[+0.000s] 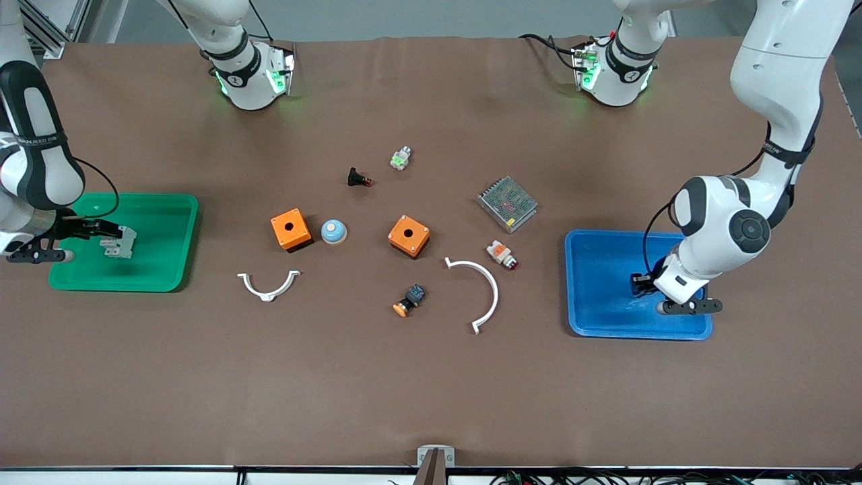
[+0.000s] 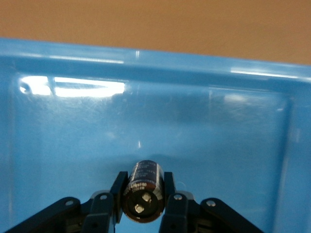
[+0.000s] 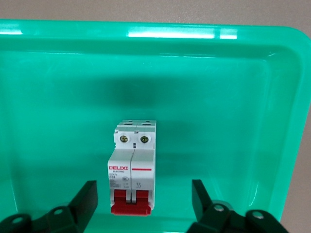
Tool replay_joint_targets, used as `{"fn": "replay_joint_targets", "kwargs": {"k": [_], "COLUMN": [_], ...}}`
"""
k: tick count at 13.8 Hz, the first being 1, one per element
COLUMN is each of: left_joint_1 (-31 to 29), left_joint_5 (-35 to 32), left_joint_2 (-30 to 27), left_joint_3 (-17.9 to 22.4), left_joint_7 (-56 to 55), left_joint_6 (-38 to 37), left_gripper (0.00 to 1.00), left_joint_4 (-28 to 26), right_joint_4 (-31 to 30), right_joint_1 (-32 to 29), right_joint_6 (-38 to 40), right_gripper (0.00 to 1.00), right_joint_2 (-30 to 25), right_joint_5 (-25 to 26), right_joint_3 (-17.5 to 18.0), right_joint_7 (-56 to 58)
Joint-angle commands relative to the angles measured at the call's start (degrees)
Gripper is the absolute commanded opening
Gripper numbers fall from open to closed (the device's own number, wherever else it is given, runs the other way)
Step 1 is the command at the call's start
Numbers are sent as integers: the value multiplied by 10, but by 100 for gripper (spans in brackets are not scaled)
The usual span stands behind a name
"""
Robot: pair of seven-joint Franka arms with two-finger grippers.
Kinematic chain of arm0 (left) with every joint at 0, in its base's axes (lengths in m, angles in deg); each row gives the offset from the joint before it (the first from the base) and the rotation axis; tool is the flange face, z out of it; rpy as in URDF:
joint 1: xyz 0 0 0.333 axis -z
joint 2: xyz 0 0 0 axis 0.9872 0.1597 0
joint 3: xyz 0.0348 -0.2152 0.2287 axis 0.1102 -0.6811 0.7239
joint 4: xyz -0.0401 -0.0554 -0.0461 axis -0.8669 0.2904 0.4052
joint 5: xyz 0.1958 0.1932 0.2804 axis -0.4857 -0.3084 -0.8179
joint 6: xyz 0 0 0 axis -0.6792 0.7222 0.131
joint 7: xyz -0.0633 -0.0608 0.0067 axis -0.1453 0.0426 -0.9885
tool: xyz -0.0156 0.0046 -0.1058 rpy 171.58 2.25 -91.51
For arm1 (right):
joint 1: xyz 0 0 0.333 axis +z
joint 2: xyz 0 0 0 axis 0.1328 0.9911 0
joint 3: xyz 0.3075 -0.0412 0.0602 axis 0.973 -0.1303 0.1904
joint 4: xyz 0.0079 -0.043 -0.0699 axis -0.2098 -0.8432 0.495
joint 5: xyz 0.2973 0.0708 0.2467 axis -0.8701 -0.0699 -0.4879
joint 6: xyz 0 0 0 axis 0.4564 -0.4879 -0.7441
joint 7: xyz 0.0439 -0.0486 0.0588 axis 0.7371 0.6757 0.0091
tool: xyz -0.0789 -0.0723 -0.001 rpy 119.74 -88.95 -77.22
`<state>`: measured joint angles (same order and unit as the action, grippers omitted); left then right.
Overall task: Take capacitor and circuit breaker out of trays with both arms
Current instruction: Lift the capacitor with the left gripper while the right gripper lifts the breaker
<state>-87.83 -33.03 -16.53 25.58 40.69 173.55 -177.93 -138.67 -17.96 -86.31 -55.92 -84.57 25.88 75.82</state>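
We see the left gripper clamping the capacitor over the blue tray near the worktop's left-arm edge; the right gripper gapes around the breaker in the green tray.

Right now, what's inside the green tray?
Only the breaker lies in the green tray, red levers toward the right gripper, whose open fingers stand apart from it. The tray floor under the breaker is covered; the arm hides part of the tray in the front view.

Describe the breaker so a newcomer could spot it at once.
Find the green tray at the right arm's end of the table. The breaker lies inside it, between the open fingers of the right gripper. It is a grey-white block with red switch levers, the only thing in that tray.
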Motion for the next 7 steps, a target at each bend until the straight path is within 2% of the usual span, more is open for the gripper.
{"fn": "replay_joint_targets", "kwargs": {"k": [1, 5, 7], "left_joint_1": [5, 36, 72], "left_joint_5": [-11, -11, -11], "left_joint_2": [-69, -92, -86], "left_joint_3": [-22, -57, -63], "left_joint_7": [-6, -74, -142], "left_joint_6": [-64, -116, -115], "left_gripper": [0, 0, 0], "left_joint_4": [-1, 14, 15], "right_joint_4": [-15, -17, -17], "right_joint_1": [-12, -10, -10], "right_joint_6": [-11, -10, -10], "right_gripper": [66, 59, 49], "right_joint_2": [-10, -4, -4], "right_joint_5": [-3, -4, -4], "right_joint_3": [10, 11, 11], "right_joint_7": [3, 3, 2]}}
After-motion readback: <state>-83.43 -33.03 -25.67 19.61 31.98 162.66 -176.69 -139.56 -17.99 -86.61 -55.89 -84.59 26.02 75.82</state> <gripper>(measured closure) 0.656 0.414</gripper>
